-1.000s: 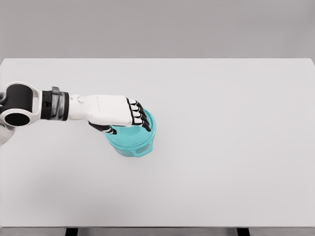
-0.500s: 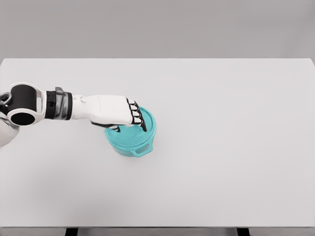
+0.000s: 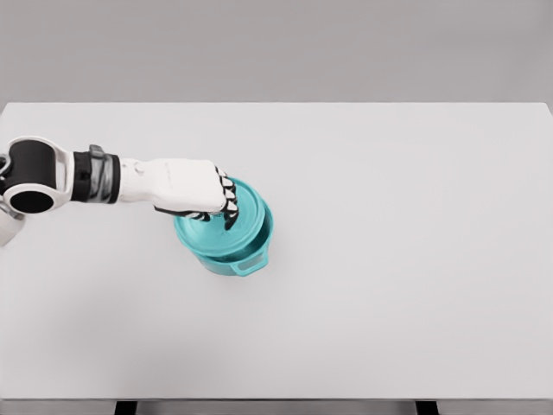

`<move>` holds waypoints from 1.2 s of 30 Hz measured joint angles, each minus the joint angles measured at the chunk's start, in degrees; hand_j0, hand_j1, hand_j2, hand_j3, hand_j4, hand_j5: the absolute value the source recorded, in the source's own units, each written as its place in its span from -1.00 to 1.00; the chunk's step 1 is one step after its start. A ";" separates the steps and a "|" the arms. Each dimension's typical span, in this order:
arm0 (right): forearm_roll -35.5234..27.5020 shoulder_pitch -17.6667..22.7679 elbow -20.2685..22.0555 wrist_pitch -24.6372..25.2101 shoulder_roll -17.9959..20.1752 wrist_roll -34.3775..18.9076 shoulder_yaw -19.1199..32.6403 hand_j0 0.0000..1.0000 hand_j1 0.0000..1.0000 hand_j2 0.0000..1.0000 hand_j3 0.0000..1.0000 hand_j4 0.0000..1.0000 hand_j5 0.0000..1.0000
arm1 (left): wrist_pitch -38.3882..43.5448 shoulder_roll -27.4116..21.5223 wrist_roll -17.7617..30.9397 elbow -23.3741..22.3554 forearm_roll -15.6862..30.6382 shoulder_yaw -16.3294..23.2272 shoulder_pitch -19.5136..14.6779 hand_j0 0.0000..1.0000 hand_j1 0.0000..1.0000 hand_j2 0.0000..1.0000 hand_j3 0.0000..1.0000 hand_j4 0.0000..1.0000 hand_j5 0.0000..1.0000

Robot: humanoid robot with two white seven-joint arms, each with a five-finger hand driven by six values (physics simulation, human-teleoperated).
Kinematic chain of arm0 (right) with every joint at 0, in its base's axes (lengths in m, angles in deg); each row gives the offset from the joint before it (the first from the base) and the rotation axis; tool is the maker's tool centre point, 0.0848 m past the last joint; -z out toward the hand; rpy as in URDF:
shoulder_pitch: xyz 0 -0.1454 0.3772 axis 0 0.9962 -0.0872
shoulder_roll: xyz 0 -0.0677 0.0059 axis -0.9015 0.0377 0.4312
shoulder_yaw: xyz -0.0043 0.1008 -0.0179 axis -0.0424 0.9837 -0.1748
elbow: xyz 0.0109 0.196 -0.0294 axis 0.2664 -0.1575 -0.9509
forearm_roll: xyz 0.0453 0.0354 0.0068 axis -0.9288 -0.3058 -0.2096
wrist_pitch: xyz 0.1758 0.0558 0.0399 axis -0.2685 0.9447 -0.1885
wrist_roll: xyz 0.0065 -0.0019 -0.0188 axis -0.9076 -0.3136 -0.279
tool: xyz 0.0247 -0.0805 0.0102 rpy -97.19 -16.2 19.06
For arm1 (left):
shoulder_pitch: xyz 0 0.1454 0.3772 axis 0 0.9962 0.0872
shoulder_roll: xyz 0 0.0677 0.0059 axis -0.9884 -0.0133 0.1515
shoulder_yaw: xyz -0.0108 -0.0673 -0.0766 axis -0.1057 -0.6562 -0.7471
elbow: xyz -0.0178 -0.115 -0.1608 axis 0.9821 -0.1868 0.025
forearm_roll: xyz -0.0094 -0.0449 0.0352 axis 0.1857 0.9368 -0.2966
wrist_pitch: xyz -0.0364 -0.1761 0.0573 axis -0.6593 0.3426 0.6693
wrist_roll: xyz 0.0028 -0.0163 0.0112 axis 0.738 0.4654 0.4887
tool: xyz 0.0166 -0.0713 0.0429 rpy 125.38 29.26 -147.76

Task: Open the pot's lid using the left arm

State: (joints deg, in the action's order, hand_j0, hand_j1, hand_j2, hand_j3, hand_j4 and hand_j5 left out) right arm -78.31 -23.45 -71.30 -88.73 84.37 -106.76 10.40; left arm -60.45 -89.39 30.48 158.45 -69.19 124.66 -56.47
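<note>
Legible text, labels, brands, numbers, signs: none, on any surface in the head view.

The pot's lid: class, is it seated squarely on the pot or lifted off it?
Lifted and shifted. The lid, gripped by the left robot hand, sits offset up-left of the pot, baring the pot's lower-right rim.

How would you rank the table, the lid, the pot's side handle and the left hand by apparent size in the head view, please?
1. table
2. lid
3. left hand, nearly the lid's size, and closer to the camera, so uncertain
4. side handle
</note>
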 measured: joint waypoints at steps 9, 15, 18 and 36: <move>0.00 0.00 0.00 -0.01 0.00 0.01 -0.01 1.00 1.00 1.00 1.00 1.00 1.00 | -0.06 -15.74 0.03 -0.08 -1.89 -0.71 0.09 -0.27 -0.27 -0.27 -0.27 -0.27 -0.27; 0.00 0.09 0.00 0.00 0.00 0.01 0.00 1.00 1.00 1.00 1.00 1.00 1.00 | -0.05 -17.10 0.03 -2.11 -3.97 -0.64 1.32 0.87 0.87 0.87 0.87 0.87 0.87; 0.00 0.09 0.00 0.00 0.00 0.01 0.02 1.00 1.00 1.00 1.00 1.00 1.00 | -0.03 -16.85 0.02 -3.21 -4.11 -0.54 1.67 0.92 0.92 0.92 0.92 0.92 0.92; 0.00 0.00 0.00 -0.01 0.00 0.01 -0.02 1.00 1.00 1.00 1.00 1.00 1.00 | -0.02 -12.90 0.02 -17.87 6.06 -2.60 2.46 1.00 1.00 1.00 1.00 1.00 1.00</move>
State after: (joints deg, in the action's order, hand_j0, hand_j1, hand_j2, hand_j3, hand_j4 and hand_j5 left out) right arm -78.31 -23.45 -71.30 -88.73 84.37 -106.75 10.38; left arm -60.47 -102.29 30.50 140.58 -63.13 122.06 -54.01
